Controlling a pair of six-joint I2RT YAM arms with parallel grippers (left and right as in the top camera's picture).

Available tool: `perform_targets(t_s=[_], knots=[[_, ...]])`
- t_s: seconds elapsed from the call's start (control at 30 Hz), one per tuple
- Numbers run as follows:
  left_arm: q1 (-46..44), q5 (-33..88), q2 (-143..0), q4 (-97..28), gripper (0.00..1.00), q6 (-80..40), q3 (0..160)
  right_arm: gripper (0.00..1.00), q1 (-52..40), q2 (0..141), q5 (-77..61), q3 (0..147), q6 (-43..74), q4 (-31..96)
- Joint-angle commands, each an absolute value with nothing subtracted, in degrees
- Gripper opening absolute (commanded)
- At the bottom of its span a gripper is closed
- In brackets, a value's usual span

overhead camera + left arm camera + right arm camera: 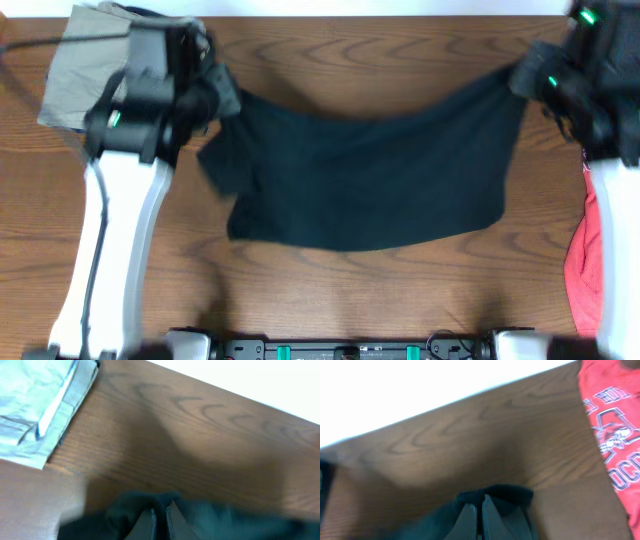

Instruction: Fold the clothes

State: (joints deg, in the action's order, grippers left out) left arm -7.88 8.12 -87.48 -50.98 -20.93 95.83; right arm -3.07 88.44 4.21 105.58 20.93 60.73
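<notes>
- Dark teal fabric garment (pixel 370 175) hangs spread out above the brown wooden table (pixel 350 300), with its long axis running left to right.
- Left gripper (pixel 159 517) and right gripper (pixel 480 512) each clench one upper corner of it, both equally near.

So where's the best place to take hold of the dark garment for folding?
At its two far corners, one per arm, each from its own outer side. The left gripper and right gripper are shut there, and the dark garment spans wide between them with its free edge trailing toward the near side.
</notes>
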Motion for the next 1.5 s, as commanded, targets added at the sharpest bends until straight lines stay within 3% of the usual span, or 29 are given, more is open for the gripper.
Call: perform_targets(t_s=[0.0, 0.23, 0.43, 0.67, 0.9, 1.13, 1.47], knots=[[-6.0, 6.8, -90.3, -51.6, 0.06, -20.3, 108.1, 0.01, -2.2, 92.7, 3.4, 114.1, 17.6, 61.2], [-3.0, 6.8, -91.5, -56.8, 0.06, -17.6, 137.7, 0.01, 2.3, 95.9, 3.7, 144.0, 13.7, 71.5], [-2.9, 6.8, -92.3, -61.4, 0.06, -17.4, 141.1, 0.01, 6.6, 95.9, 3.6, 152.8, 12.2, 78.6], [-3.0, 7.7, -103.2, -71.3, 0.06, -17.4, 130.8, 0.01, 6.3, 99.1, 2.3, 142.6, 13.3, 86.3], [-3.0, 15.1, -115.5, -75.9, 0.06, -17.4, 118.0, 0.01, 3.9, 100.3, 0.9, 119.9, 14.6, 85.8], [-3.0, 15.9, -114.8, -86.0, 0.06, -14.9, 114.5, 0.01, 3.1, 99.0, -0.9, 105.9, 15.2, 85.5], [-3.0, 15.8, -110.7, -96.8, 0.06, -8.6, 113.3, 0.01, 3.5, 93.8, -0.6, 98.0, 16.4, 86.0]])
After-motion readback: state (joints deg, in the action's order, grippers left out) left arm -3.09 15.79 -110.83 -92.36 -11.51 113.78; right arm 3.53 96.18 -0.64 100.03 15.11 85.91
